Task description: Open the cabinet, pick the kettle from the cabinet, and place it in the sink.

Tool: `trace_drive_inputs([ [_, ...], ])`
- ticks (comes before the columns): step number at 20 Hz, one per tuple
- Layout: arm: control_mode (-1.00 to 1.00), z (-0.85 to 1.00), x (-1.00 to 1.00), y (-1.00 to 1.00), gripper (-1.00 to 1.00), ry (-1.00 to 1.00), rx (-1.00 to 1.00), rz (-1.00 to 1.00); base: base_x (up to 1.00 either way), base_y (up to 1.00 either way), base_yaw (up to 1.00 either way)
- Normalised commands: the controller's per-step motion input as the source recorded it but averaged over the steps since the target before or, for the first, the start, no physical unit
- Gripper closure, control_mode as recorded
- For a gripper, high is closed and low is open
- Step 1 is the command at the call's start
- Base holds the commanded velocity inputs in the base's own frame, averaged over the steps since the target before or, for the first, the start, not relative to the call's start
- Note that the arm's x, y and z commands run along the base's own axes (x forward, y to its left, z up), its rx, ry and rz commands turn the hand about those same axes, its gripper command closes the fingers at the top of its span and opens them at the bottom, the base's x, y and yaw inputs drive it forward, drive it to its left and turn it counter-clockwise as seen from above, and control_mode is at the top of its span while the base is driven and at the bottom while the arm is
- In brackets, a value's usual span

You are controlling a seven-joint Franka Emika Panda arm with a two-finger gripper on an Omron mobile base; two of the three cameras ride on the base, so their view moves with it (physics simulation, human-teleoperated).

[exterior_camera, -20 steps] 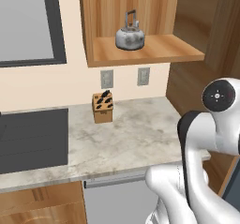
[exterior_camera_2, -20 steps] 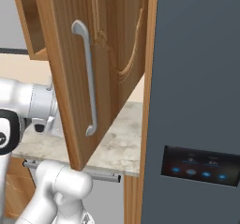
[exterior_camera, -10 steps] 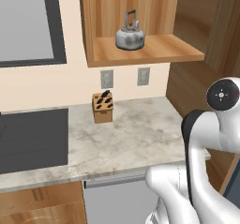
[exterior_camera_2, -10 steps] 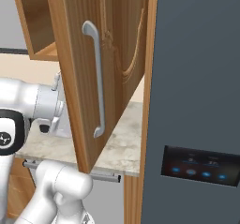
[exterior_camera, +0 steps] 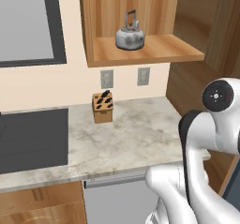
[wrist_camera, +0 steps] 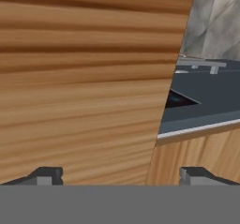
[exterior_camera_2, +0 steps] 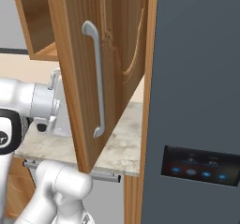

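Observation:
The cabinet [exterior_camera: 140, 54] stands open. Its door [exterior_camera_2: 117, 54], with a vertical silver handle [exterior_camera_2: 97, 78], is swung out toward me. The small silver kettle [exterior_camera: 130, 35] with a dark arched handle sits on the pale shelf. My gripper [wrist_camera: 122, 176] is open, its tips wide apart with nothing between them. It is close against the door's wooden face [wrist_camera: 84, 78]. In the right base view my hand [exterior_camera_2: 52, 103] is behind the door's edge and its fingers are hidden. A matte black rectangle let into the counter at the left looks like the sink [exterior_camera: 28, 141].
A wooden knife block [exterior_camera: 103, 107] stands on the marble counter [exterior_camera: 136, 138] under two wall outlets. A grey appliance front [exterior_camera: 117, 197] sits below the counter. A tall dark grey fridge [exterior_camera_2: 197, 101] with a lit panel stands on the right.
The cabinet door has swung a little wider, and my hand behind it has moved with it. The kettle has not moved.

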Motion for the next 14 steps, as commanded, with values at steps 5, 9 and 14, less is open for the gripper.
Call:
trace_drive_inputs([
  [5, -1.00, 0.03, 0.00, -0.33, -1.00, 0.00, -0.02, -0.01, 0.00, 0.00, 0.00],
  [9, -1.00, 0.02, 0.00, -0.11, -1.00, 0.00, 0.00, 0.00, 0.00, 0.00, 0.00],
  [14, -1.00, 0.06, 0.00, 0.00, -1.00, 0.00, -0.02, 0.06, 0.00, 0.00, 0.00],
])
